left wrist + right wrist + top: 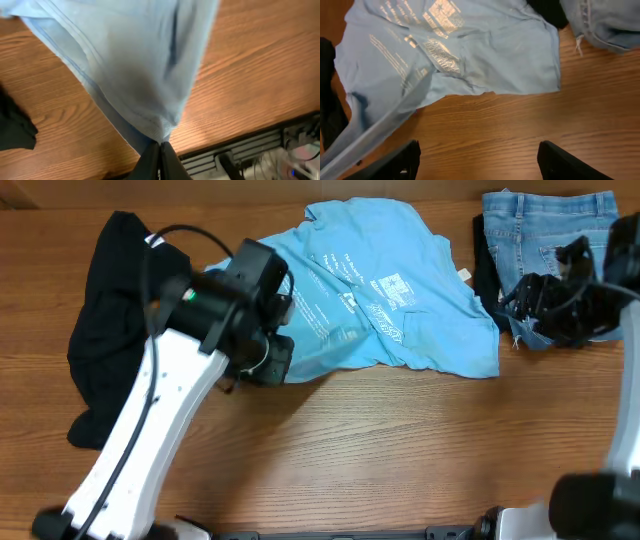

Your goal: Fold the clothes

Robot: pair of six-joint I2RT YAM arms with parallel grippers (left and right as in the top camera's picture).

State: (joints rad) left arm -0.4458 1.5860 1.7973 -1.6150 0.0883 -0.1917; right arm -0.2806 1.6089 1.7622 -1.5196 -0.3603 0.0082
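The light-blue T-shirt [400,290] lies crumpled on the wooden table at the back centre, white text lines showing. My left gripper [270,360] is shut on the shirt's lower left edge. In the left wrist view the fingers [161,150] pinch a hemmed corner of the shirt [135,65], which hangs stretched above the table. My right gripper [512,305] hovers at the shirt's right edge, open and empty. In the right wrist view its fingers [477,160] are spread wide over bare wood below the shirt [470,55].
A black garment [115,310] lies at the left, also seen in the left wrist view [12,127]. Blue denim shorts [545,230] lie at the back right, under my right arm, also in the right wrist view [605,20].
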